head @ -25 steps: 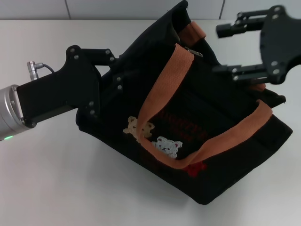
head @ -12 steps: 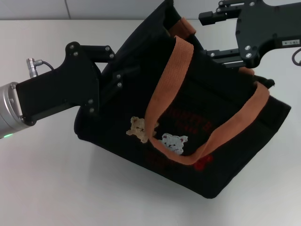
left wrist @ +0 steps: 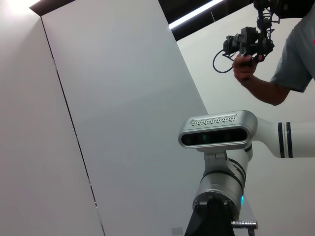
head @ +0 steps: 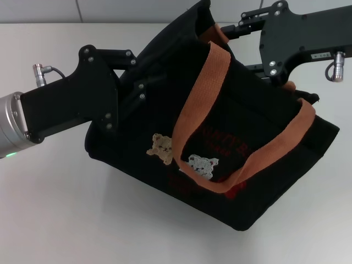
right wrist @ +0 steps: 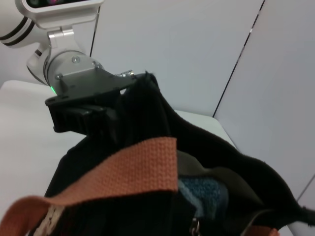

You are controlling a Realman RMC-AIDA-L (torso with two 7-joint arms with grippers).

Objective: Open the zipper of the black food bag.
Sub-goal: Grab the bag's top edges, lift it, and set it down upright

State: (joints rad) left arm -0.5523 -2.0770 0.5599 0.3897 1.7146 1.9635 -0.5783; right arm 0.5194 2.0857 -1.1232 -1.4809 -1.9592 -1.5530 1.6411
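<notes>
Tilting on the table (head: pixel 49 220), the black food bag (head: pixel 247 137) is clamped at its near-end fabric by the left gripper (head: pixel 135 91). Right gripper (head: pixel 245 47) sits at the bag's top edge; its jaws are open; can't tell if they're closing. Zipper pull (right wrist: pixel 195 226) shows there. Advice: keep the bag taut, drag along the zip line.

Robot lab: white partition walls (left wrist: pixel 113 123), person working a control arm.

White table (head: pixel 66 220), panelled wall (left wrist: pixel 123 98), robot operator
</notes>
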